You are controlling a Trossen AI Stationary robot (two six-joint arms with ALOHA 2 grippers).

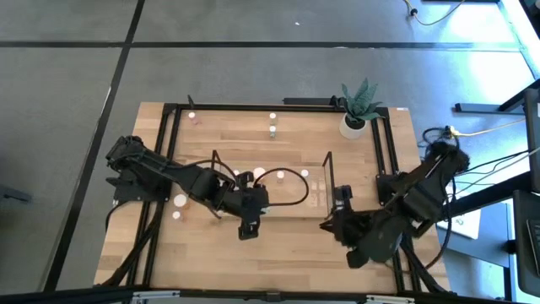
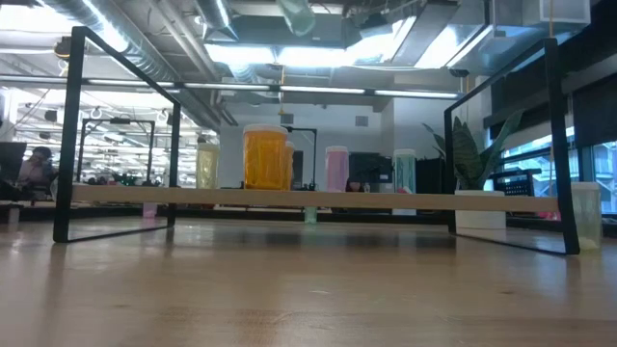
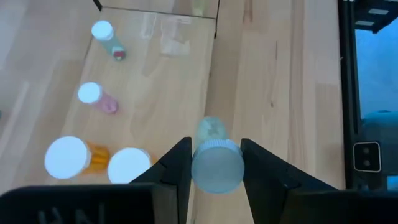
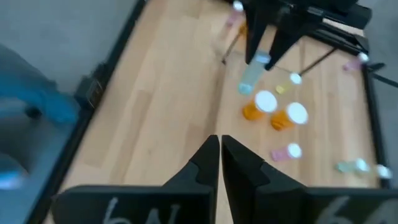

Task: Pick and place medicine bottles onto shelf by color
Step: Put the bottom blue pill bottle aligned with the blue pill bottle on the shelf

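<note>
Shelf [image 1: 327,169] is taken as landmark; it is seen as a light wood rack w/ thin dark frame mid-table. To its left, off the rack, two white-capped bottles [image 1: 179,201] are seen on the wood, well apart from it; two more small ones [image 1: 272,128] stand beyond its far side, nr the table's back edge.

Left gripper [image 1: 247,226] is held over the shelf's near-left part. Its jaws are closed approx. to cap width on a pale green bottle [image 3: 214,163], gripped at the white cap, body hanging below. On the shelf, beside that bottle, two orange bottles [image 3: 73,158] w/ big white caps are seen close together, then a pink one [image 3: 96,98] and a green-tinted one [image 3: 109,38] farther along, each apart.

Right gripper [image 4: 220,158] is moving just off the shelf's near-right corner; its jaws are nearly together, a thin slit left, nothing held. Potted plant [image 1: 358,108] stands past the shelf's far-right corner.
</note>
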